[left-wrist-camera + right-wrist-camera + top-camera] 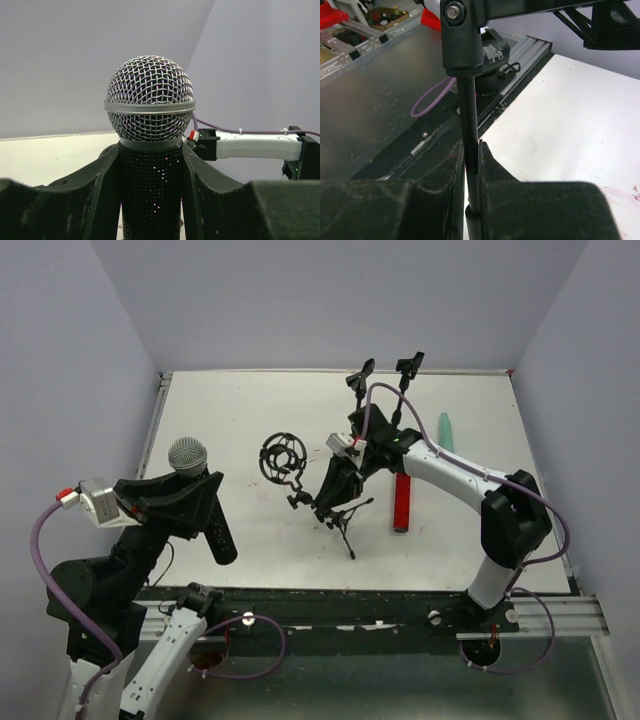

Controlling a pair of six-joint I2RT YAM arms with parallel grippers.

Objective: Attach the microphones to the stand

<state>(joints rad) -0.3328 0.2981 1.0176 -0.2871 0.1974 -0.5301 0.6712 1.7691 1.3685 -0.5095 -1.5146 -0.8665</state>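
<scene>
Holding black microphone (150, 97) head-up, left hand (150, 157); right hand (471, 162) grips stand (468, 105).

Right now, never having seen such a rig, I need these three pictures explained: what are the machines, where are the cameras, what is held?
Two robot arms are bolted at the near edge of the table. The wide picture looks down from above and behind them; the other two come from a camera on each wrist. The left gripper is shut on the black microphone. The right gripper is shut on a thin rod of the stand. The red microphone and the mint-green microphone lie loose on the table.
</scene>
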